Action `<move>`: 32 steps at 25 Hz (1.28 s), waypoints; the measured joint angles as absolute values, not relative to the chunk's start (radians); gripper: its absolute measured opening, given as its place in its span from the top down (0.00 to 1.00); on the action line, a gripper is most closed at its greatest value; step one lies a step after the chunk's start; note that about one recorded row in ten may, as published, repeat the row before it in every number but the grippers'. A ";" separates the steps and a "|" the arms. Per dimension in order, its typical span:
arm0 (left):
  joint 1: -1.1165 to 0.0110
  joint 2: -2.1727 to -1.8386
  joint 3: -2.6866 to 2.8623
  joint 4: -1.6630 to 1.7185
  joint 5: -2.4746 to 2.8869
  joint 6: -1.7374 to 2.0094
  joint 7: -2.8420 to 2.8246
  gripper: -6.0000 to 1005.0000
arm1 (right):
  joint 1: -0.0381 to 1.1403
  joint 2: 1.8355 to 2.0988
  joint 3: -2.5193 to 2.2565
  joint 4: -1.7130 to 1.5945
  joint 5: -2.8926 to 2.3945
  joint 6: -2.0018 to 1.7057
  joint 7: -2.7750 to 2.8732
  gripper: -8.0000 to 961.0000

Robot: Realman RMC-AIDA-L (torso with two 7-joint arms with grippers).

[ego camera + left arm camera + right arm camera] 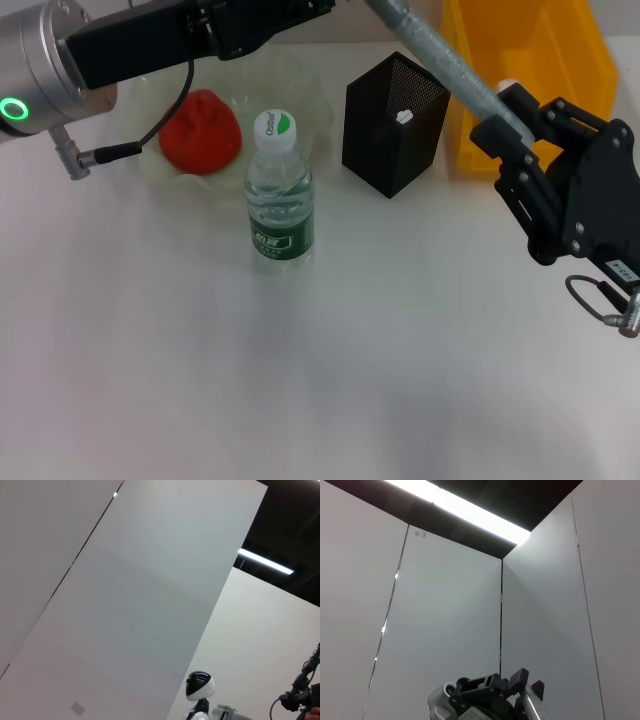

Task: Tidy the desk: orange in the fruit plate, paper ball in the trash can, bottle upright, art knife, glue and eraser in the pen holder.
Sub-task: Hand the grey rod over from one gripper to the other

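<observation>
Right gripper [575, 215] hangs at the frame's right edge, just below the bright yellow rectangular plastic trash can [530, 75]; its fingers are holding a grey rod. Your left arm crosses the upper left, above the wide pale-green glass fruit plate [315, 95], where the round red-orange orange [200, 132] already sits. At centre, the tall black mesh pen holder [395, 125] and the upright clear bottle [280, 190] lie left of the right gripper, the nearer one.

white desk [300, 380], wall panels [125, 605], ceiling light [470, 510]
</observation>
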State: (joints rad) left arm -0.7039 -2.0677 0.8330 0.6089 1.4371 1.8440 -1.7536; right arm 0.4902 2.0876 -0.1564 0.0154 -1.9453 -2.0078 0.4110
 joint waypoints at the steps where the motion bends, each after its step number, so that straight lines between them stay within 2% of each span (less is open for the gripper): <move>1: -0.704 -2.068 0.833 0.608 1.437 1.844 -1.753 0.84 | 0.490 2.088 -0.157 0.017 -1.946 -2.008 0.411 0.78; 11: -0.703 -2.068 0.838 0.597 1.437 1.852 -1.743 0.84 | 0.485 2.088 -0.157 0.026 -1.947 -2.007 0.411 0.82; 23: -0.683 -2.068 0.873 0.597 1.429 1.861 -1.714 0.83 | 0.478 2.088 -0.156 0.026 -1.947 -2.011 0.411 0.82; 29: -0.675 -2.064 0.861 0.597 1.419 1.861 -1.702 0.66 | 0.477 2.088 -0.171 0.026 -1.947 -2.008 0.411 0.82; 32: -0.667 -2.063 0.837 0.597 1.417 1.864 -1.696 0.52 | 0.471 2.088 -0.167 0.022 -1.947 -2.006 0.410 0.82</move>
State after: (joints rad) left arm -0.6668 -2.0633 0.8370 0.5975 1.4169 1.8642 -1.6960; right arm 0.4713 2.0877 -0.1671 0.0224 -1.9467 -2.0063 0.4104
